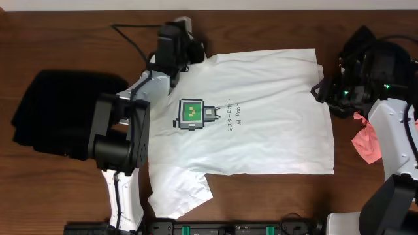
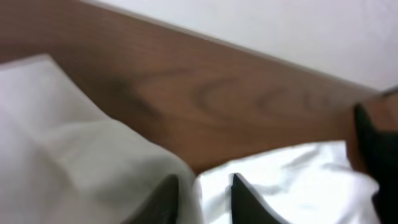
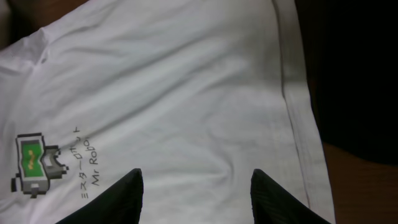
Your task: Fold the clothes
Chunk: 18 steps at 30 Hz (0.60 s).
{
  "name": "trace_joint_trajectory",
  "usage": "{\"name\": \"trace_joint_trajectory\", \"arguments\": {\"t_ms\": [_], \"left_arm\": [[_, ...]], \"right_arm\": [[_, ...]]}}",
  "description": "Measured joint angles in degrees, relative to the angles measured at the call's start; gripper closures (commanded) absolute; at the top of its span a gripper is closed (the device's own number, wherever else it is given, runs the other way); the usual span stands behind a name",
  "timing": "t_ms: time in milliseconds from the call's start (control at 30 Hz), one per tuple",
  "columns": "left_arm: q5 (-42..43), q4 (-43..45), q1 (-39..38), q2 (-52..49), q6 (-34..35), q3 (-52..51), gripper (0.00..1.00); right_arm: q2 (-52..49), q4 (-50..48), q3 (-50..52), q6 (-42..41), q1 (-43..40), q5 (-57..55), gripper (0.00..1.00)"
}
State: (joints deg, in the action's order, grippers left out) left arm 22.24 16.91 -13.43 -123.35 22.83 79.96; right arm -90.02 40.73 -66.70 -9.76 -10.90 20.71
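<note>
White T-shirt lies spread, right claw parted above it.

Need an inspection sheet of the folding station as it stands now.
Surface: dark wooden table.
Job's things: white short-sleeved T-shirt with pixel robot print spread flat, print up; black fabric garment heaped at left; pink fabric garment bunched at right.
Clutter: nothing seen.
Grippers: left gripper at the T-shirt's edge, view blurred, grip unclear; right gripper open above the T-shirt near its hem.
Cables: black cable attached to the left arm, looping above the table.
Surroundings: pale wall beyond the table edge.
</note>
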Motion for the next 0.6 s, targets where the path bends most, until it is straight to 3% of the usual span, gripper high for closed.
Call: {"name": "trace_joint_trajectory", "arguments": {"t_ms": [100, 300, 467, 600], "left_arm": [[-0.3, -3.9, -0.5, 0.0, -3.4, 0.0, 0.43], [-1.3, -13.0, 1.3, 0.0, -8.7, 0.1, 0.35], [-1.7, -13.6, 5.2, -0.1, -8.0, 0.1, 0.50], [-4.6, -13.8, 7.3, -0.1, -5.4, 0.1, 0.51]], "right_arm": [[0.0, 0.1, 0.0, 0.0, 0.0, 0.8, 0.46], [0.0, 0.4, 0.0, 0.0, 0.0, 2.3, 0.47], [0.0, 0.5, 0.0, 0.0, 0.0, 2.8, 0.46], [0.0, 0.5, 0.0, 0.0, 0.0, 2.9, 0.46]]}}
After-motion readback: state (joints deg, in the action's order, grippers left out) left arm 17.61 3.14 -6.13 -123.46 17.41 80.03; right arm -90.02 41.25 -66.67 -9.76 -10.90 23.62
